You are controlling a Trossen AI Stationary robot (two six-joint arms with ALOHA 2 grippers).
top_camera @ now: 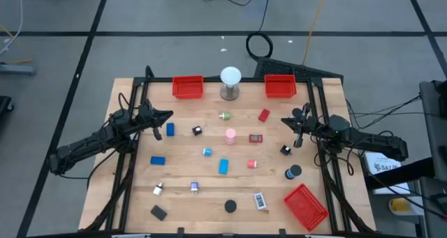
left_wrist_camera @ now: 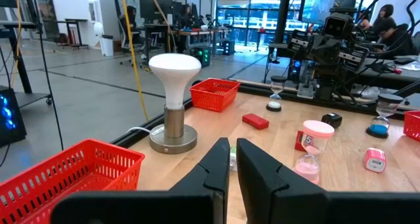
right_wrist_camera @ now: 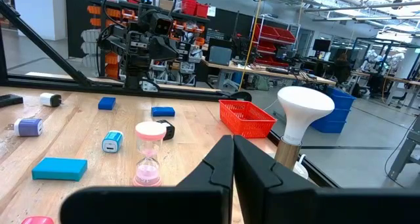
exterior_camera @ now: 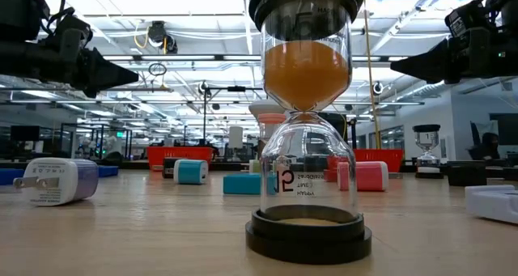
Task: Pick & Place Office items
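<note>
Hovering above the left side of the wooden table (top_camera: 209,189), the left gripper (top_camera: 166,115) has its fingers drawn almost together with only a thin slit between them, and nothing is in its grasp. Over the right side, the right gripper (top_camera: 286,121) is fully closed and also holds nothing. Between the two arms the office items lie scattered on the tabletop: a pink hourglass (top_camera: 230,135) near the middle, a blue block (top_camera: 223,167) just in front of it, another blue block (top_camera: 158,160) toward the left, a small blue piece (top_camera: 170,130) just beside the left gripper, a red block (top_camera: 264,115) toward the back right, a black disc (top_camera: 230,206) near the front edge, and a white plug adapter (top_camera: 158,190) at the front left. A white globe lamp (top_camera: 230,82) on a metal base stands at the back edge between two red mesh trays (top_camera: 187,86) (top_camera: 280,86); a third red mesh tray (top_camera: 305,204) sits tilted at the front right corner. Close to the low camera stands an hourglass with orange sand (exterior_camera: 307,122), its sand in the upper bulb.
</note>
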